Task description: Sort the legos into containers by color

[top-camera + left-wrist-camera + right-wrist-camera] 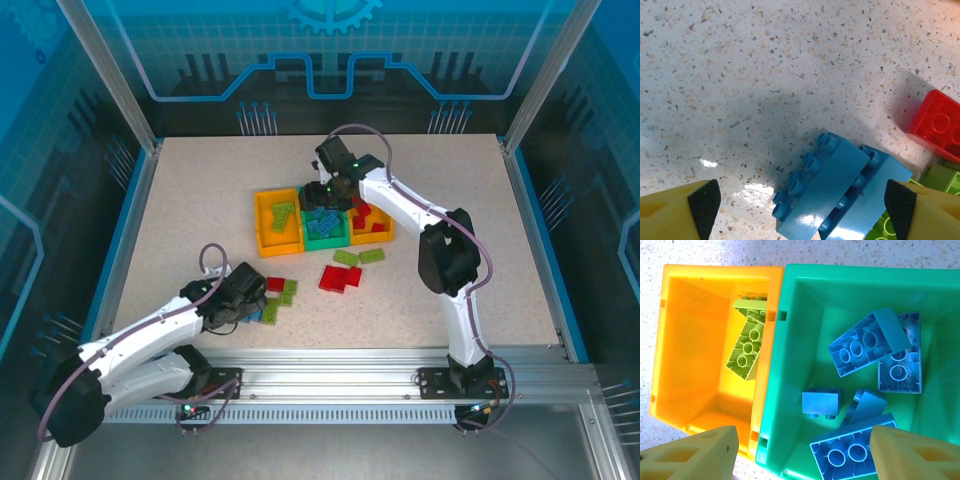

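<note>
We see three joined bins at the frame's centre. The yellow-orange bin (270, 240) holds lime bricks (747, 342), the green bin (800, 340) holds light blue bricks (867, 342), and the orange bin (385, 238) holds red. Loose red bricks (340, 277) and loose lime bricks (358, 257) lie just below on the tabletop, with more at lower left, including a tilted blue brick (832, 200).

White arms (400, 205) carry black joints (445, 262), yellow fingers (665, 219).

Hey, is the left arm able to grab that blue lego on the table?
Probably yes. The left gripper is open with the blue lego between its fingers and nothing covering it, though a green lego lies close beside it near one finger and may crowd the grasp.
</note>
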`<state>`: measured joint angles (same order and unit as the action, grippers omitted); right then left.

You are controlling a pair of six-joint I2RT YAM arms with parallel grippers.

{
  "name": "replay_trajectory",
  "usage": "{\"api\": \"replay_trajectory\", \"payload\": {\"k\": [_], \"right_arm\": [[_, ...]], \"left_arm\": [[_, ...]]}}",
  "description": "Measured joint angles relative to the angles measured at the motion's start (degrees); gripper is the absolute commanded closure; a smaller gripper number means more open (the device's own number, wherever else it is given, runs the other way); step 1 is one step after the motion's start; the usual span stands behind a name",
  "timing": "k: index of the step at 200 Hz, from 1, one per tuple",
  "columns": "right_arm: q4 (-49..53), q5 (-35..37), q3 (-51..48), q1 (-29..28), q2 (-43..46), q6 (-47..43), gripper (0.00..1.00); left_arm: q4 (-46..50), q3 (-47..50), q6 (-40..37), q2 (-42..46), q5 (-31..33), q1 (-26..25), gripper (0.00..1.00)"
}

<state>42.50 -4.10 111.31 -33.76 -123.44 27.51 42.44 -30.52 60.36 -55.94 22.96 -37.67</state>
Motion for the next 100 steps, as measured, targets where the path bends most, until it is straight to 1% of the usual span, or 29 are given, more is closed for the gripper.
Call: {"api": "replay_trajectory", "payload": {"k": [33,100], "right_arm": [[0.1,-0.1,0.0,0.0,0.0,0.0,0.29],[0.2,0.0,0.0,0.0,0.0,-0.2,0.29]], "left_arm": [[0.6,1.2,0.9,2.0,0.0,0.0,0.15],[-1.1,3.2,0.7,1.6,-0.4,0.0,0.15]]}}
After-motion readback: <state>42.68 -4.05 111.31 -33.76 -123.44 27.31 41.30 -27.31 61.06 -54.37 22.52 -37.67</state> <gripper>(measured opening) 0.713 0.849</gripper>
